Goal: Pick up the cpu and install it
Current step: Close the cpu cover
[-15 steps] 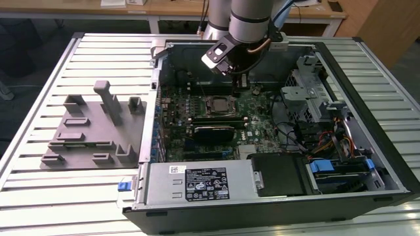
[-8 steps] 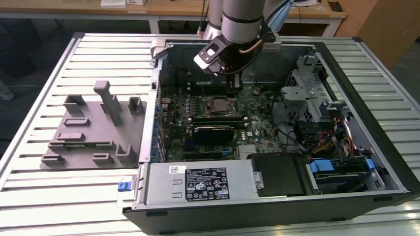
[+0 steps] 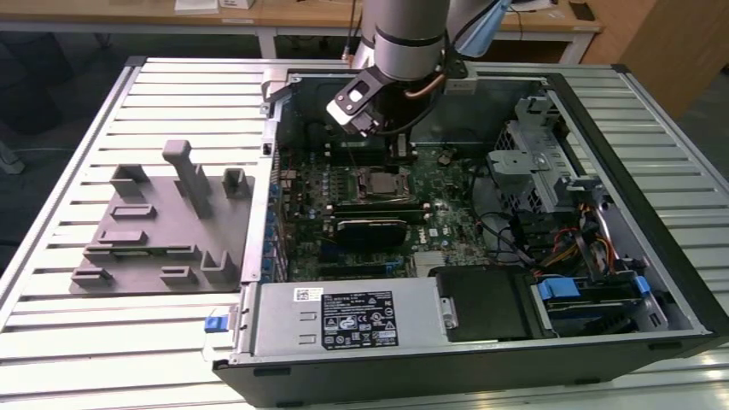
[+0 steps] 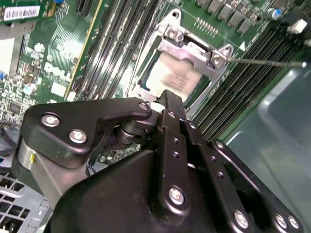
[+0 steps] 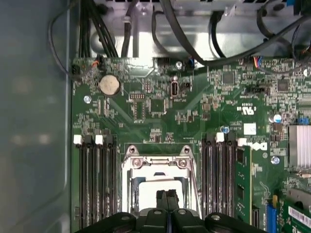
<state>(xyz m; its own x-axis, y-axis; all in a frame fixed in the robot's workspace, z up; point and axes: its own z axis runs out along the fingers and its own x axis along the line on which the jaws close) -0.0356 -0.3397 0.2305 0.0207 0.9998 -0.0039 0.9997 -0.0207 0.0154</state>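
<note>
The pincer (image 5: 167,195) is closed to a narrow slit, its two black fingers (image 4: 166,114) pressed together with nothing between them. It hangs just above the cpu (image 5: 149,190), near one edge.

The cpu (image 4: 169,77) lies flat in the socket frame (image 5: 158,163), silvery plate facing up. It is square, so it has no long axis. Its edges run parallel to the frame and to the memory slots (image 5: 97,179) on either side. A thin lever (image 4: 267,61) sticks out sideways from the frame.

In the exterior view the cpu (image 3: 384,182) sits at the centre of the frame, on the motherboard (image 3: 450,209) inside the open case (image 3: 661,248). The arm (image 3: 405,34) comes down from the upper middle, and a grey fixture (image 3: 148,231) lies on the slatted surface (image 3: 171,94) at the exterior view's left.
</note>
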